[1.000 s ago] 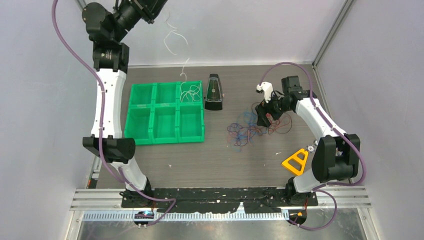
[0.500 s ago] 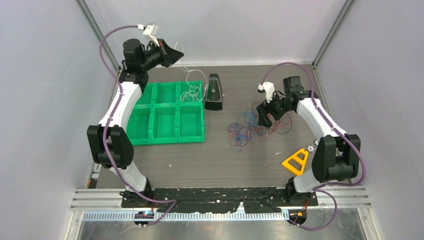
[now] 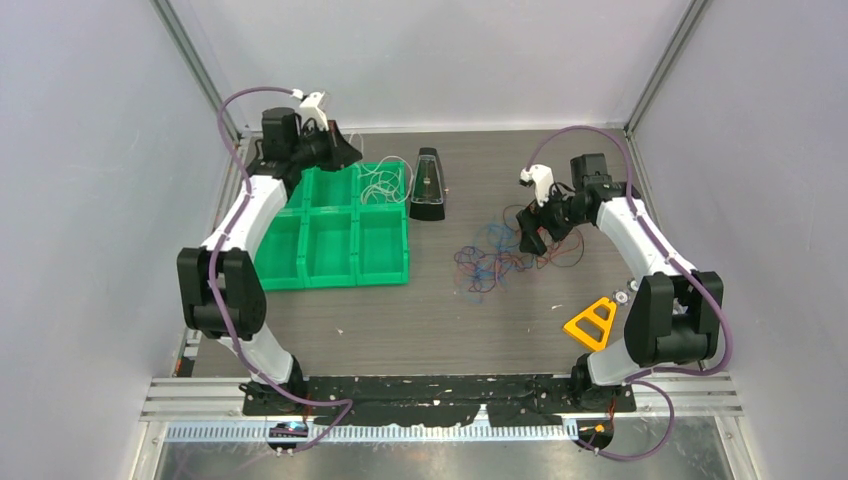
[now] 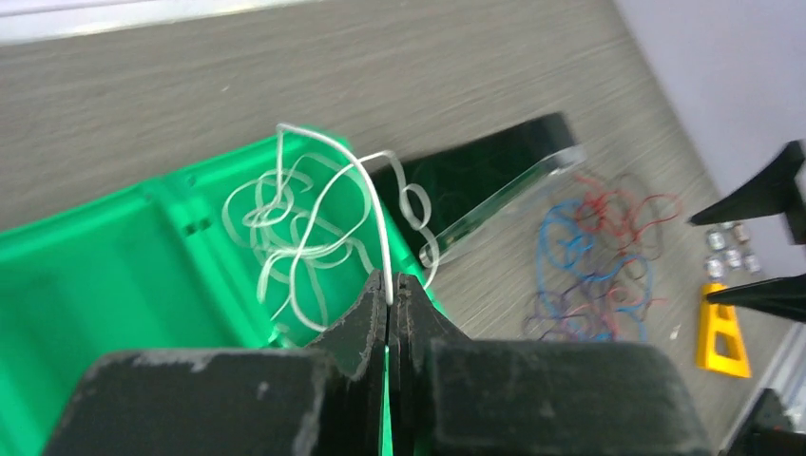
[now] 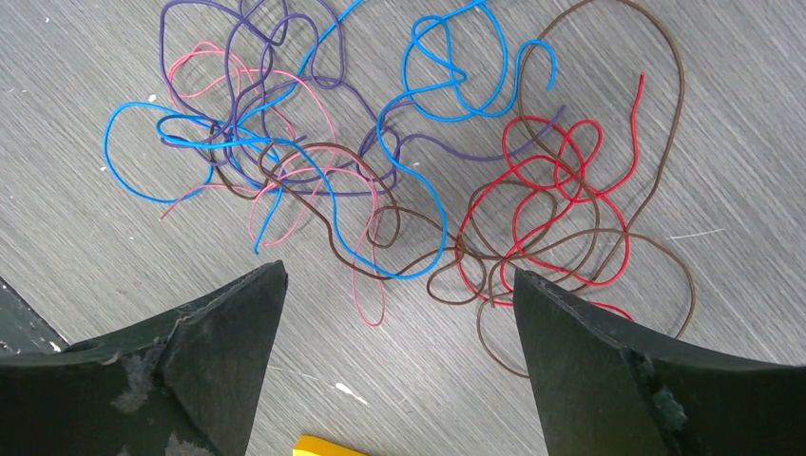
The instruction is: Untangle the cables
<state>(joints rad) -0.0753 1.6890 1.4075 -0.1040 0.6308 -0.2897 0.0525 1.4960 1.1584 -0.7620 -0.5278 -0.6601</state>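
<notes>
From the overhead view, the white cable (image 3: 380,183) lies as a loose heap with no clear long axis in the green tray (image 3: 300,272), in its back compartment nearest the black wedge (image 3: 428,185). One strand rises from the heap and runs toward 10 o'clock into my left tool (image 4: 390,290), which is clenched on it. A second ago that arm was raised high with the cable dangling. It has since come down, so the tool is lower but still well above the tray, near its back edge, and most of the cable is in the compartment. The left arm stretches along the tray's 9 o'clock side, wrist turned toward 3 o'clock. The coloured tangle (image 3: 492,257) lies on the worktop (image 3: 430,320) at 3 o'clock of the tray, spread mostly along the 9-to-3 line. My right tool (image 5: 399,275) hangs over it, released, fingers wide apart and touching no strand. That arm has barely shifted, and its forearm reaches toward 11 o'clock.
</notes>
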